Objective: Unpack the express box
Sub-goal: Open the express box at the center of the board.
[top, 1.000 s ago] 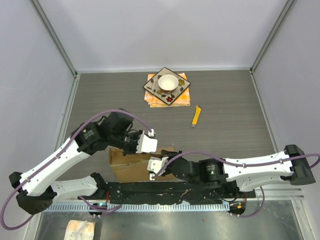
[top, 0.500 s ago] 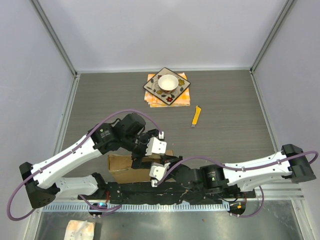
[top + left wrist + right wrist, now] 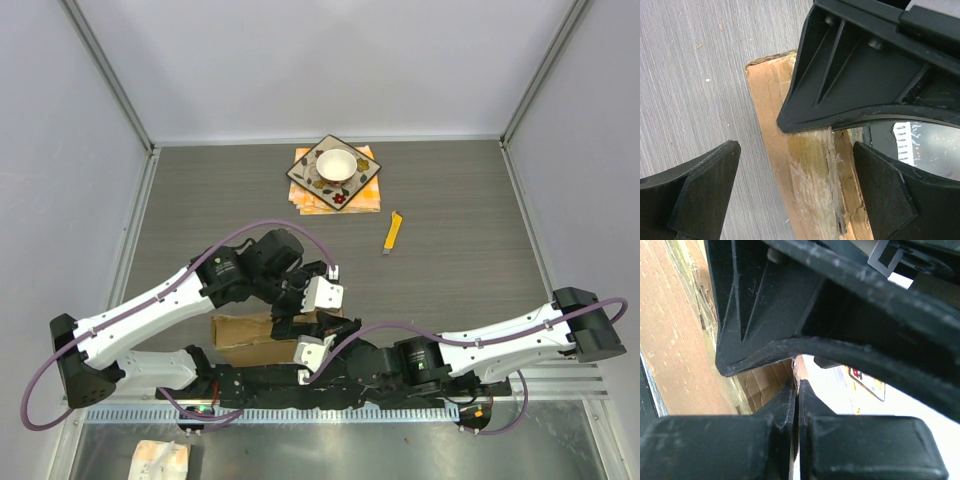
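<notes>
The express box, plain brown cardboard, lies at the near edge between the two arm bases. My left gripper hangs open over its right end. In the left wrist view the open left gripper straddles the box's taped seam, fingers apart from the cardboard. My right gripper is at the same end of the box. In the right wrist view the right gripper is shut with a thin cardboard flap edge pinched between its tips. The box's brown side shows on the left, something white with a label on the right.
An orange-patterned square plate with a white bowl sits on orange cloth at the back centre. A yellow utility knife lies to its right. Grey walls enclose the table; a crumpled wrapper lies below the near rail.
My left gripper opened and moved right and nearer, over the box's right end. My right gripper slid left along the near edge, still shut. The box shifted slightly left.
</notes>
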`<move>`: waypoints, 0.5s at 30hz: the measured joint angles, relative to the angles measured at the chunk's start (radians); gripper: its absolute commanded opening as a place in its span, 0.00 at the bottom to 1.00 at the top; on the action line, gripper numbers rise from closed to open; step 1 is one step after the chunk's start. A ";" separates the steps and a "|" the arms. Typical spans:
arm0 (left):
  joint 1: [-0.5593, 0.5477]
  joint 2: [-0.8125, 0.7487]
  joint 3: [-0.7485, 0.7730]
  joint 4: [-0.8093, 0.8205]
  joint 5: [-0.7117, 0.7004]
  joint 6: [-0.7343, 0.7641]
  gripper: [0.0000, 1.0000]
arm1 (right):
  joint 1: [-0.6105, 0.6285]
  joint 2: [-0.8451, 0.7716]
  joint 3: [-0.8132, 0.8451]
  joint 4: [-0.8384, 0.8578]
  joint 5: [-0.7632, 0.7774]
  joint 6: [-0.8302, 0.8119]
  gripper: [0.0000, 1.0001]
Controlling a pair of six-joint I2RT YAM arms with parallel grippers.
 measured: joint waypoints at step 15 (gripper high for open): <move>-0.008 -0.035 -0.004 0.003 -0.067 0.013 0.93 | -0.002 0.014 0.000 0.024 0.012 0.005 0.01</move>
